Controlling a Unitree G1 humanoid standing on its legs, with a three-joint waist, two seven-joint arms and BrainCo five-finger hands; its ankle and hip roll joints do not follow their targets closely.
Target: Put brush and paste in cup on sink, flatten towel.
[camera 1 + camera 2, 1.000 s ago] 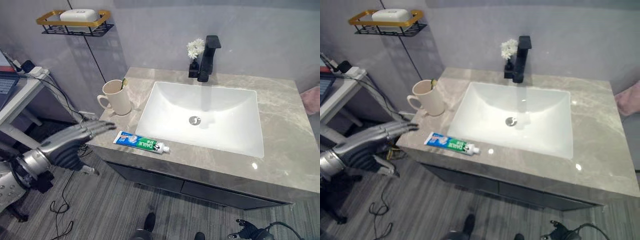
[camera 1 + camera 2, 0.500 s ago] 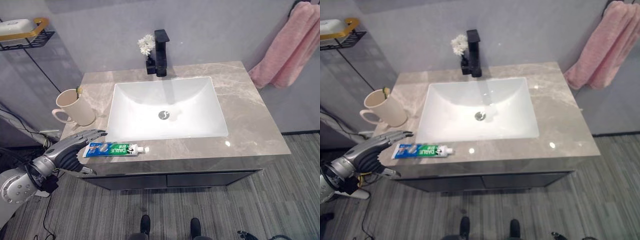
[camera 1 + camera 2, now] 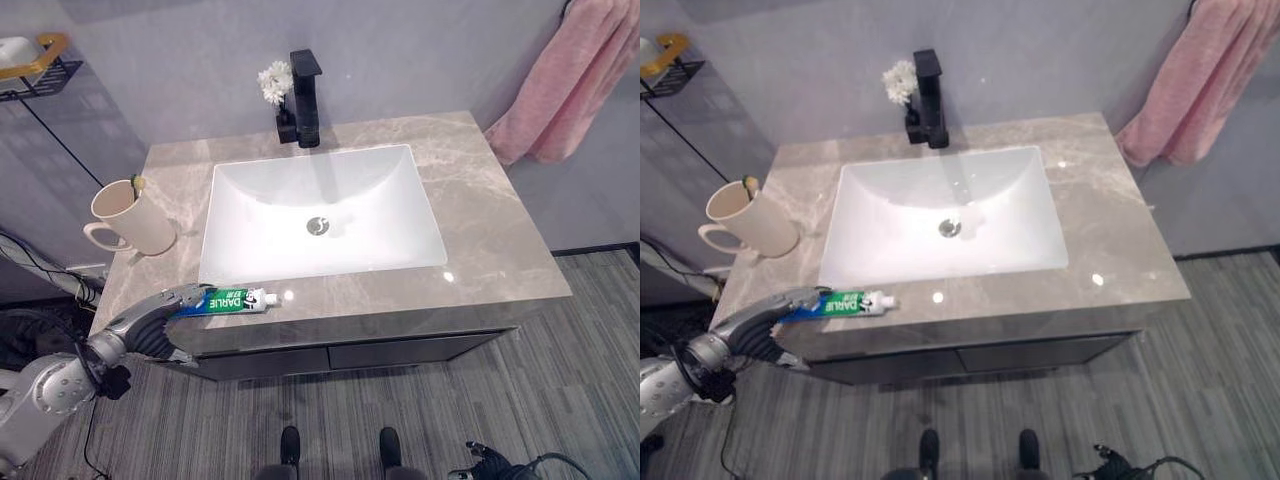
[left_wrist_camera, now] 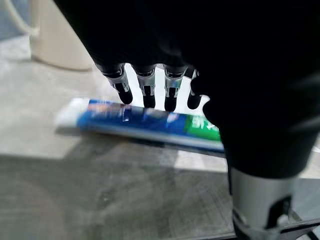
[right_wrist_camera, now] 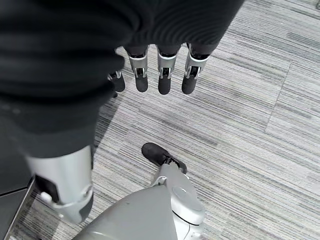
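Note:
A blue and green toothpaste tube [image 3: 232,298] lies flat on the counter's front edge, in front of the basin's left end. My left hand [image 3: 158,312] reaches in from the lower left, its straight fingers [image 4: 146,94] resting over the tube's [image 4: 140,123] flat end, not curled round it. A cream cup [image 3: 127,217] stands at the counter's left end with a toothbrush [image 3: 137,184] poking out of it. A pink towel [image 3: 570,78] hangs bunched on the wall at the upper right. My right hand [image 5: 161,74] hangs relaxed over the floor.
The grey marble counter [image 3: 485,215] holds a white basin [image 3: 320,210], with a black tap [image 3: 304,84] and small white flowers [image 3: 269,84] behind it. A wire shelf [image 3: 30,62] with a soap dish hangs on the wall at the upper left.
The camera has swung right and down. My left hand has come forward from beside the counter until its fingers lie over the tube's end.

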